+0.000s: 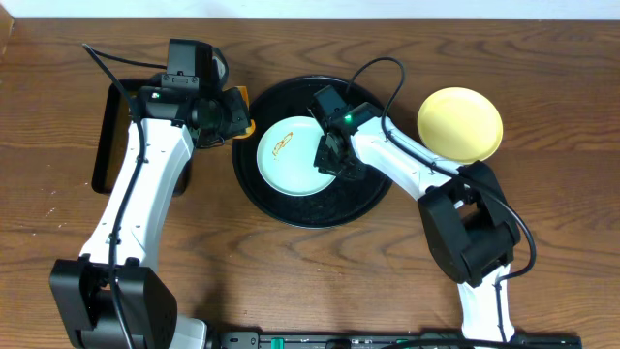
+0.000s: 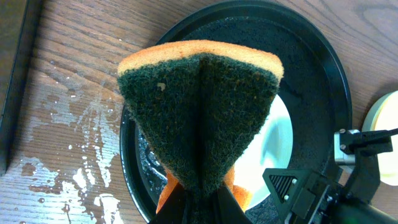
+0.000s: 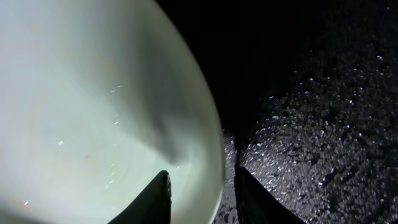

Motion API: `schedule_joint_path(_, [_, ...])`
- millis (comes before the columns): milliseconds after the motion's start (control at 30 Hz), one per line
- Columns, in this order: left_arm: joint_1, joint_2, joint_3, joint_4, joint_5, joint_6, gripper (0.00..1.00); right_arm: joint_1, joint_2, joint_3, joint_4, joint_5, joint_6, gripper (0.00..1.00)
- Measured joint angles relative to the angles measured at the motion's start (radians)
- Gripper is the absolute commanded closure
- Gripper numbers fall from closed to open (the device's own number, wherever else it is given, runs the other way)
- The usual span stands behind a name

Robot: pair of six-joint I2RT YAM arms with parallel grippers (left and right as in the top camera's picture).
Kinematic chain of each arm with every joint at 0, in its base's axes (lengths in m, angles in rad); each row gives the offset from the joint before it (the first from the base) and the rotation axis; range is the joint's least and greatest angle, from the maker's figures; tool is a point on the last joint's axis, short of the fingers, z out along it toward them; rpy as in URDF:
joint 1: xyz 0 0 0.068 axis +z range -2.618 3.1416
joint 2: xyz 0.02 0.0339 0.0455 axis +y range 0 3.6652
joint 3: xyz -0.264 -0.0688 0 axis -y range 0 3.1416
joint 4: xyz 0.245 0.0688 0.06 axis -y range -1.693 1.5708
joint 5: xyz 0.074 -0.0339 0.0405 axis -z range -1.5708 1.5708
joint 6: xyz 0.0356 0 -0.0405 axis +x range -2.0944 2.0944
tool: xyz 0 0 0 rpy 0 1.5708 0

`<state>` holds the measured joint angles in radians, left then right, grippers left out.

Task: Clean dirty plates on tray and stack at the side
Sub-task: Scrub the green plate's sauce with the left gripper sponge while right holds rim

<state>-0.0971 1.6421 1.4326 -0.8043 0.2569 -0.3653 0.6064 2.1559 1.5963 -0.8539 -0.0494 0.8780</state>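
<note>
- The mint plate (image 1: 291, 155) lies flat in the round black tray (image 1: 373, 194), left of its middle, with an orange-brown smear (image 1: 283, 147) on it.
- The right gripper (image 3: 208, 200) sits at that plate's right edge, one finger over the plate and the other over the wet tray floor. The rim is between the two. The jaws stand a little apart; whether they already pinch the rim cannot be told.
- The yellow plate (image 1: 460, 124) lies outside the tray, on the wooden table (image 1: 542, 58) just beside the tray's right rim.
- The left gripper (image 2: 199, 202) is pressed together on a sponge (image 2: 199, 112), folded green side out, above the tray's left rim.
- Water is spilled on the table beside it.
- A rectangular black tray (image 1: 108, 136) lies at the far left.
</note>
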Motion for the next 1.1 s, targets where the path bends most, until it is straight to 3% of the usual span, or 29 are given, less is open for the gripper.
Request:
schedule_joint_path(100, [0.0, 0.0, 0.0, 0.0, 0.0, 0.0, 0.92, 0.0, 0.018, 0.0, 0.002, 0.002, 0.003, 0.7])
schedule_joint_path(267, [0.0, 0.0, 0.0, 0.0, 0.0, 0.0, 0.92, 0.0, 0.019, 0.001, 0.01, 0.005, 0.006, 0.97])
schedule_joint_path(300, [0.0, 0.0, 0.0, 0.0, 0.0, 0.0, 0.92, -0.001, 0.02, 0.001, 0.01, 0.007, 0.014, 0.98])
schedule_joint_path(600, [0.0, 0.0, 0.0, 0.0, 0.0, 0.0, 0.92, -0.02, 0.024, 0.013, 0.074, -0.003, -0.049, 0.99])
schedule_joint_path(900, [-0.003, 0.0, -0.014, 0.002, 0.007, 0.0, 0.92, -0.231, 0.031, 0.013, 0.235, -0.027, -0.388, 0.99])
schedule_joint_path(1100, [-0.068, 0.0, -0.018, 0.055, 0.026, 0.001, 0.92, -0.226, 0.04, 0.013, 0.246, -0.103, -0.527, 0.99])
